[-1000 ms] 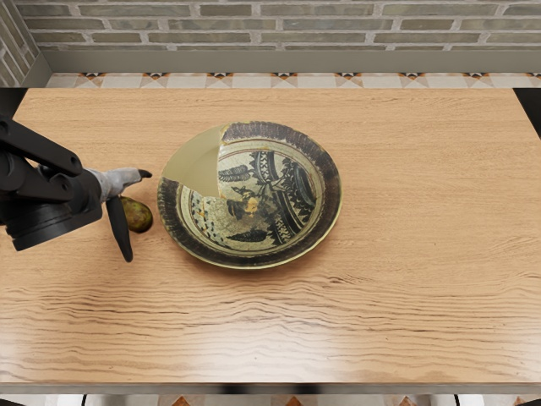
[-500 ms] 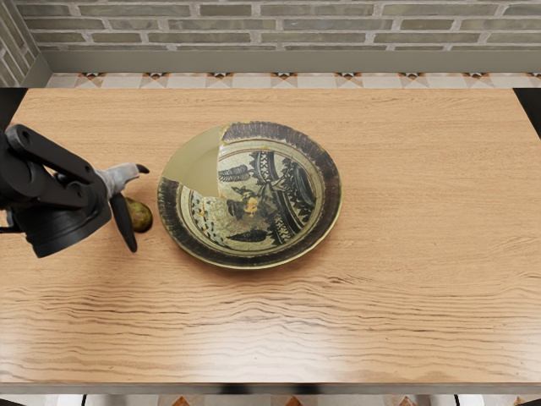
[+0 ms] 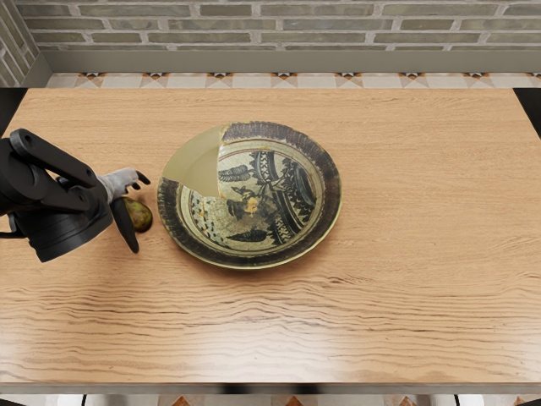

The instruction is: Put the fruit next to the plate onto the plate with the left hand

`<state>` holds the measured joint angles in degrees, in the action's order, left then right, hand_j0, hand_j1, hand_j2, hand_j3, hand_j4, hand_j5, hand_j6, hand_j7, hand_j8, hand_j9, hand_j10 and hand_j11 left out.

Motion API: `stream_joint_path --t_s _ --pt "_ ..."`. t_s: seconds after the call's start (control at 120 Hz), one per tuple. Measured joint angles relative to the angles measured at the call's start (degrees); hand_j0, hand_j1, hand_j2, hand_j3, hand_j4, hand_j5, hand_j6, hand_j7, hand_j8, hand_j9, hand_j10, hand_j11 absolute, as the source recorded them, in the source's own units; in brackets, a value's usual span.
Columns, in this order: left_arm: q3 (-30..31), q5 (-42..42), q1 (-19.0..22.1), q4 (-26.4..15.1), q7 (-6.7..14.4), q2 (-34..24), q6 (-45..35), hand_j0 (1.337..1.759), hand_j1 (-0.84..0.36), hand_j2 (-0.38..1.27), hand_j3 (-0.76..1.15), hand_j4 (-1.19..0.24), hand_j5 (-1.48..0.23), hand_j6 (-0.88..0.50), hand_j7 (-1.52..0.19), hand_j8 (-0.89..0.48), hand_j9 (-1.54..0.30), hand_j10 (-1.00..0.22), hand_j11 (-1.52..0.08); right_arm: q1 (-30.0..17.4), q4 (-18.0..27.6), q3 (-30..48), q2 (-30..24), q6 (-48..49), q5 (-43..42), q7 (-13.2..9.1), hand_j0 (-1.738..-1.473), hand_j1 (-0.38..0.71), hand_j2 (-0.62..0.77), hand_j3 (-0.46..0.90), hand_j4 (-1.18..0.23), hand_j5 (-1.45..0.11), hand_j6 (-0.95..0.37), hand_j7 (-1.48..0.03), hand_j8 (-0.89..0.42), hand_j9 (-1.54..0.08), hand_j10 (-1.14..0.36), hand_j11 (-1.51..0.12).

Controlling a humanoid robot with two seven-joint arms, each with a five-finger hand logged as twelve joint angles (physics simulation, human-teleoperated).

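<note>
- At the table's (image 3: 406,288) left edge, your left hand (image 3: 121,201) sits against the fruit (image 3: 139,215), which lies on the wood just beside the plate's (image 3: 331,188) left rim.
- Hand state: digits apart, pale fingers (image 3: 127,179) above the fruit, dark thumb (image 3: 128,230) below. You are straddling it, presumably so that one squeeze captures it.
- Contact: arm bulk blocks the palm side, so I can't confirm any touch; probably not clamped yet.
- Plate centre is bare of fruit; the transfer is not done.
- Judgement: close, lift clear of the raised rim, then carry right.
</note>
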<state>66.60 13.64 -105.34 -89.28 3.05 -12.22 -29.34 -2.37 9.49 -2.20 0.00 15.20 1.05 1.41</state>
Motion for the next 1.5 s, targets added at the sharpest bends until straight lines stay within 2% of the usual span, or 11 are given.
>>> stream_joint_path --t_s 0.2,0.392,0.45,0.508,0.717,0.817,1.0,1.075,1.358,1.417,1.5 --pt "0.0 0.1 0.2 0.3 0.0 0.1 -0.1 1.658 0.10 0.04 0.00 -0.21 -0.27 -0.21 -0.27 -0.21 -0.27 -0.21 -0.27 0.0 0.0 0.0 0.0 0.0 0.0 0.0 -1.658 -0.34 0.00 0.00 -0.01 -0.01 -0.01 -0.01 -0.01 -0.01 -0.01 -0.01" --pt "0.0 2.2 0.2 0.4 0.1 0.9 1.8 1.658 -0.29 0.17 0.00 -0.56 -0.72 -0.51 -0.73 -0.48 -0.73 -0.56 -0.73 0.0 0.0 0.0 0.0 0.0 0.0 0.0 -1.658 -0.34 0.00 0.00 -0.01 -0.01 -0.01 -0.01 -0.01 -0.01 -0.01 -0.01" --pt "-0.1 2.5 0.2 0.4 0.1 0.9 2.3 1.655 -0.30 0.27 0.00 -0.64 -0.82 -0.50 -0.83 -0.47 -0.84 -0.60 -0.84 0.0 0.0 0.0 0.0 0.0 0.0 0.0 -1.658 -0.34 0.00 0.00 -0.01 -0.01 -0.01 -0.01 -0.01 -0.01 -0.01 -0.01" --pt "0.0 2.8 0.2 0.4 0.1 0.9 2.6 1.656 -0.32 0.52 0.00 -0.70 -0.90 -0.53 -0.90 -0.50 -0.92 -0.66 -0.92 0.0 0.0 0.0 0.0 0.0 0.0 0.0 -1.658 -0.34 0.00 0.00 -0.01 -0.01 -0.01 -0.01 -0.01 -0.01 -0.01 -0.01" --pt "0.3 4.6 -0.3 0.3 0.1 0.2 3.1 1.654 -0.36 0.60 0.00 -0.78 -1.11 -0.43 -1.08 -0.44 -1.07 -0.67 -1.08 0.0 0.0 0.0 0.0 0.0 0.0 0.0 -1.658 -0.34 0.00 0.00 -0.01 -0.01 -0.01 -0.01 -0.01 -0.01 -0.01 -0.01" --pt "0.5 5.5 -1.4 0.3 0.2 -1.3 3.2 1.655 -0.32 0.53 0.00 -0.79 -1.16 -0.42 -1.12 -0.43 -1.10 -0.70 -1.11 0.0 0.0 0.0 0.0 0.0 0.0 0.0 -1.658 -0.34 0.00 0.00 -0.01 -0.01 -0.01 -0.01 -0.01 -0.01 -0.01 -0.01" --pt "0.0 6.3 -7.3 0.2 0.6 -6.3 3.2 1.655 -0.39 0.79 0.00 -0.83 -1.18 -0.45 -1.15 -0.46 -1.13 -0.79 -1.13 0.0 0.0 0.0 0.0 0.0 0.0 0.0 -1.658 -0.34 0.00 0.00 -0.01 -0.01 -0.01 -0.01 -0.01 -0.01 -0.01 -0.01" --pt "-3.6 6.7 -9.3 0.2 0.6 -8.9 4.2 1.655 -0.44 0.90 0.00 -0.84 -1.17 -0.51 -1.15 -0.51 -1.13 -0.81 -1.14 0.0 0.0 0.0 0.0 0.0 0.0 0.0 -1.658 -0.34 0.00 0.00 -0.01 -0.01 -0.01 -0.01 -0.01 -0.01 -0.01 -0.01" --pt "-16.7 6.4 -9.3 0.4 0.4 -5.7 8.5 1.655 -0.51 1.00 0.00 -0.85 -1.18 -0.56 -1.16 -0.58 -1.15 -0.85 -1.15 0.0 0.0 0.0 0.0 0.0 0.0 0.0 -1.658 -0.34 0.00 0.00 -0.01 -0.01 -0.01 -0.01 -0.01 -0.01 -0.01 -0.01" --pt "-17.4 6.3 -9.2 0.7 0.4 -4.5 8.5 1.655 -0.52 0.92 0.00 -0.83 -1.14 -0.62 -1.12 -0.59 -1.11 -0.83 -1.11 0.0 0.0 0.0 0.0 0.0 0.0 0.0 -1.658 -0.34 0.00 0.00 -0.01 -0.01 -0.01 -0.01 -0.01 -0.01 -0.01 -0.01" --pt "-18.0 5.8 -9.3 1.1 0.1 -4.1 8.2 1.656 -0.25 0.62 0.00 -0.57 -0.78 -0.43 -0.77 -0.41 -0.77 -0.57 -0.77 0.0 0.0 0.0 0.0 0.0 0.0 0.0 -1.658 -0.34 0.00 0.00 -0.01 -0.01 -0.01 -0.01 -0.01 -0.01 -0.01 -0.01"
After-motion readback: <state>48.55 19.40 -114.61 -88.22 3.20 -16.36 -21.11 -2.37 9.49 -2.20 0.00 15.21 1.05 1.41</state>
